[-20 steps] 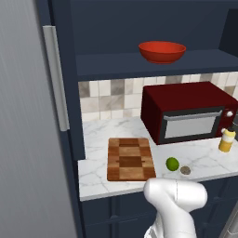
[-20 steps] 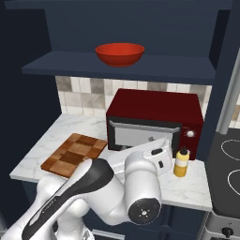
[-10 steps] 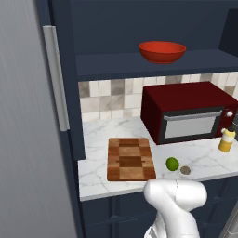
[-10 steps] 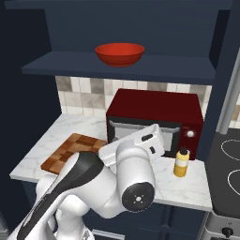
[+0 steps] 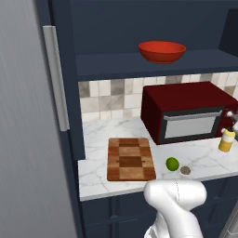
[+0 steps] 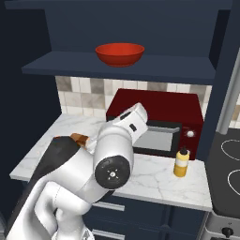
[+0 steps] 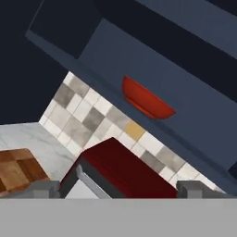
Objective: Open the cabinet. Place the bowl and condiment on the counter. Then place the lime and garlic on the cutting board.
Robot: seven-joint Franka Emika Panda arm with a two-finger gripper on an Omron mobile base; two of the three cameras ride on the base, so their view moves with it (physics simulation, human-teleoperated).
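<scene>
Resting on the open shelf of the cabinet [image 5: 139,65], directly above the microwave [image 5: 186,114], the bowl [image 5: 162,51] is wide, shallow and glossy red, and it sits close to the front edge of that shelf with free space on both of its sides. Between the microwave top and the underside of the shelf there is an open gap with tiled wall behind. To the left of the microwave the cutting board [image 5: 130,158] lies flat on the white marble tabletop [image 5: 95,144], its front edge near the tabletop edge. In front of the microwave the lime [image 5: 172,163], small and bright green, lies just beside the garlic [image 5: 185,170], a small brownish lump; both are apart from the board. At the right end of the microwave stands the condiment [image 6: 181,162], a small yellow bottle, upright. The pincer [image 7: 118,190] points up toward the bowl, its tips wide apart and holding nothing.
</scene>
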